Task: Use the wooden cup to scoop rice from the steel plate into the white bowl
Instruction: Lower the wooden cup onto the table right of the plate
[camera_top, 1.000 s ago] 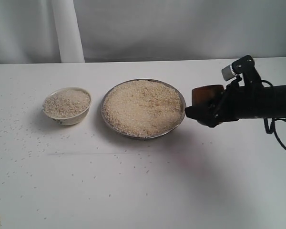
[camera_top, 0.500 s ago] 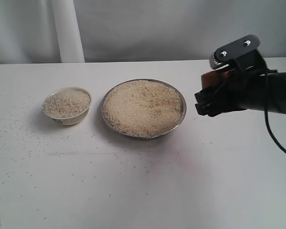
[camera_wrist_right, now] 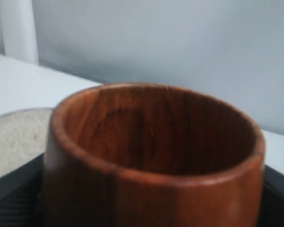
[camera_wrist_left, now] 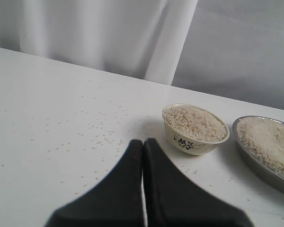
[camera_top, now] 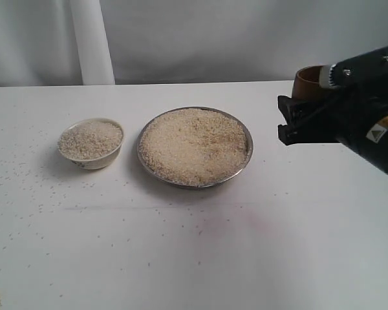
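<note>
When read from the left, left claw [camera_wrist_left: 143, 144]: tips pressed together, nothing held, aimed toward white bowl [camera_wrist_left: 187, 142] but well short of it; idle, out of exterior view.
Stray grains [camera_wrist_left: 100, 138]: sprinkled over bench [camera_top: 181, 258] left of and in front of bowl; mess only, no obstacle.
White bowl: upright, left of steel plate [camera_top: 195, 186], near it but not touching; filled about level with rim, same as a second ago. Judged little room for another load.
Steel plate: centre of bench, rice [camera_top: 194, 145] mounded across it; heap unaltered over the last second.
Gap right of plate: open bench between plate rim and right claw [camera_top: 286, 121]; free lane for a fresh approach.
Change noted: a second ago wooden cup [camera_wrist_right: 151, 142] tipped on its side at plate's right rim; now swung upright, lifted and drawn back rightward, well apart from rim.
Right claw: clamped on cup's sides, mouth up; bare wood inside, no grains seen in right wrist view.
Meaning for task: judged no rice carried at present; scoop yet to be made or repeated.
Edges: cup close to right border of exterior view, seen against bench's back edge, true depth unclear. Room mainly leftward and down toward plate; route to bowl across the heap, height needed above it.
</note>
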